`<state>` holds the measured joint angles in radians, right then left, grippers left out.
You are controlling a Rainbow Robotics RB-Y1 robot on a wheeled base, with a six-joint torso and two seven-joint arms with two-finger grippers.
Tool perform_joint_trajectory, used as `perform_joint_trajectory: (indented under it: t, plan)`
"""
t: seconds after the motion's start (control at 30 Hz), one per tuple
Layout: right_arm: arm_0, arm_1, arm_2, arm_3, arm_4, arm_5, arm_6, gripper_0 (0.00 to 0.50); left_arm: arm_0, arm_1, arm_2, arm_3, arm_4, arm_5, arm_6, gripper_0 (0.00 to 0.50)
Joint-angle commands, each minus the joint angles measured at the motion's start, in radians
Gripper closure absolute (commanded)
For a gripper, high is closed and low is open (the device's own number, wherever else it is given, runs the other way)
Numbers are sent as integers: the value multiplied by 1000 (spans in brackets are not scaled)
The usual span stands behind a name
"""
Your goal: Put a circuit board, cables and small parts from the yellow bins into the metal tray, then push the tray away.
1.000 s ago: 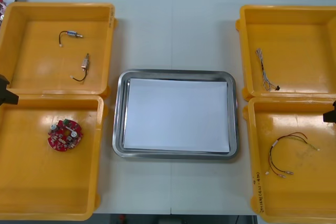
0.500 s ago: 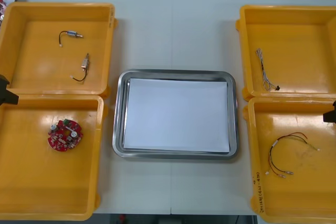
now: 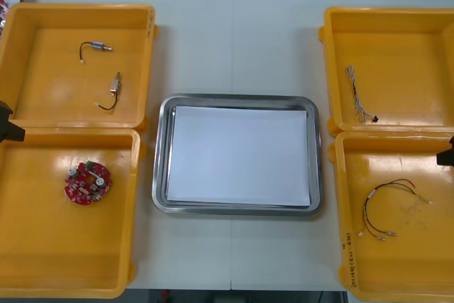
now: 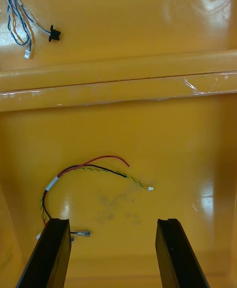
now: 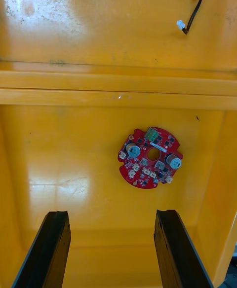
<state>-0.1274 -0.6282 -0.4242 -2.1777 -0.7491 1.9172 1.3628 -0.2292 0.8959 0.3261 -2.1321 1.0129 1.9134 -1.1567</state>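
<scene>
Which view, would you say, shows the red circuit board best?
The left wrist view: the circuit board lies large, its parts distinct, beyond the open left gripper. The front view has it small in the near left bin. The right wrist view faces the red and yellow cable.

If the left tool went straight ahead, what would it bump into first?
Probably the round red circuit board, lying in the yellow bin just ahead of the open left tool; depth is unclear.

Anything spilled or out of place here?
Nothing stands out: the round red circuit board, cables and small metal parts lie inside yellow bins, the metal tray sits square, left gripper and right gripper hover open above bins.
</scene>
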Motion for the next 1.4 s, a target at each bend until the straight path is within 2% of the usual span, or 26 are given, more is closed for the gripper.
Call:
perform_joint_trajectory:
  t: [0.03,0.43,0.47,0.63,0.9,1.0,1.23,1.4]
  plan:
    - [14,-42,-8,-7,1,3,-22,0,21,43,27,-26,7,6,-101,0]
    - [14,-42,-8,-7,1,3,-22,0,21,43,27,-26,7,6,-101,0]
    - [9,-45,-16,-8,4,3,-22,0,59,21,-2,-8,4,6,-103,0]
    - [3,-48,-34,-20,-1,3,-24,0,68,21,-25,-2,-5,6,-112,0]
    - [6,-10,-45,-25,2,3,-34,0,99,24,-56,-2,-36,1,-132,0]
    - [6,24,-53,-30,19,3,-40,0,131,26,-56,-2,-37,-62,-150,0]
    - [9,62,-45,-62,36,3,-68,0,169,26,-88,-2,-57,-174,-175,0]
    - [17,84,-13,-99,40,3,-172,0,188,24,-150,0,-119,-257,-182,0]
